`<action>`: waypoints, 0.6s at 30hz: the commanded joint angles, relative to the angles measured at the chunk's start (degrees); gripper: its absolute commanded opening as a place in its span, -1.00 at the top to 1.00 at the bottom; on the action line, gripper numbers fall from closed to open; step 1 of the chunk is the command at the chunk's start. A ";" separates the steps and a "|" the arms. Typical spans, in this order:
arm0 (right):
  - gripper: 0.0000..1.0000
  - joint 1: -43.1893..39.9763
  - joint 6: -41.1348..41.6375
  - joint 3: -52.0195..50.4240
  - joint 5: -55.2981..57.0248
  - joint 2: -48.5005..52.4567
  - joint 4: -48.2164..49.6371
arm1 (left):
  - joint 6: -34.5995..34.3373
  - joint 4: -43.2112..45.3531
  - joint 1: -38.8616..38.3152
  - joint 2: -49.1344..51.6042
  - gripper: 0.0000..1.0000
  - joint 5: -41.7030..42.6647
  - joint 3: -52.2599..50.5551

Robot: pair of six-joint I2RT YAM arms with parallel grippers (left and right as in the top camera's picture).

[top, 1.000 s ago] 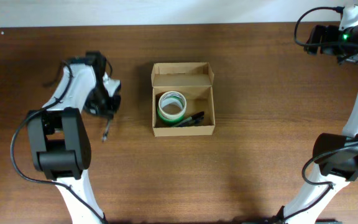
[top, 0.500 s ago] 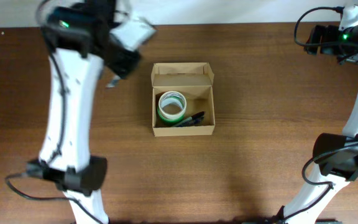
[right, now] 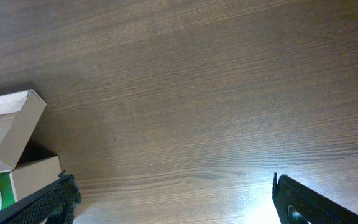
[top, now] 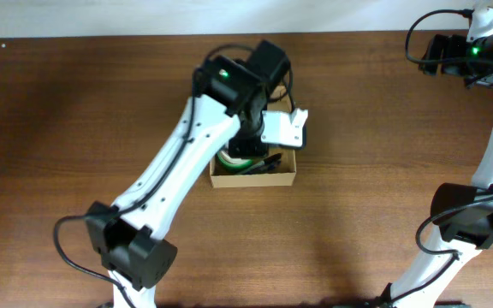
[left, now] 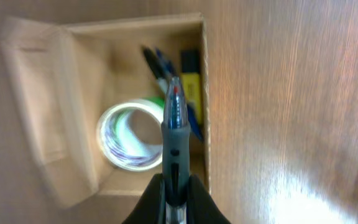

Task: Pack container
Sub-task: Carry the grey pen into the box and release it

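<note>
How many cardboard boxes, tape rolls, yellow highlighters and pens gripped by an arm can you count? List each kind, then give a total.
Cardboard box: 1
Tape roll: 1
Yellow highlighter: 1
Pen gripped by the left fingers: 1
Total: 4

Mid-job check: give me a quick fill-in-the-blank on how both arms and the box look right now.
The left gripper is ____ on the pen.
The roll of tape lies ____ the container.
The highlighter in the container is ____.
The right gripper stands ____, holding nothing.
Missing words: shut; inside; yellow; open.
</note>
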 commanded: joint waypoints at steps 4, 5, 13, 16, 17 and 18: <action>-0.98 -0.31 0.48 0.33 -0.31 -0.15 0.00 | 2.84 11.85 0.02 0.42 0.88 -0.33 -13.35; -0.98 -0.31 0.48 0.33 -0.31 -0.15 0.00 | 2.54 13.40 0.02 0.42 0.88 -0.11 -14.91; -0.98 -0.31 0.48 0.33 -0.31 -0.15 0.00 | -2.25 19.26 -0.09 0.42 0.86 3.89 -20.85; -0.97 -0.31 0.48 0.33 -0.31 -0.15 0.00 | -2.99 19.76 -0.13 0.44 0.85 4.39 -21.59; -0.98 -0.31 0.48 0.33 -0.31 -0.15 0.00 | -2.99 20.22 -0.13 0.44 0.83 4.72 -22.03; -0.98 -0.31 0.48 0.33 -0.31 -0.15 0.00 | -2.99 20.59 -0.13 0.44 0.82 5.03 -22.58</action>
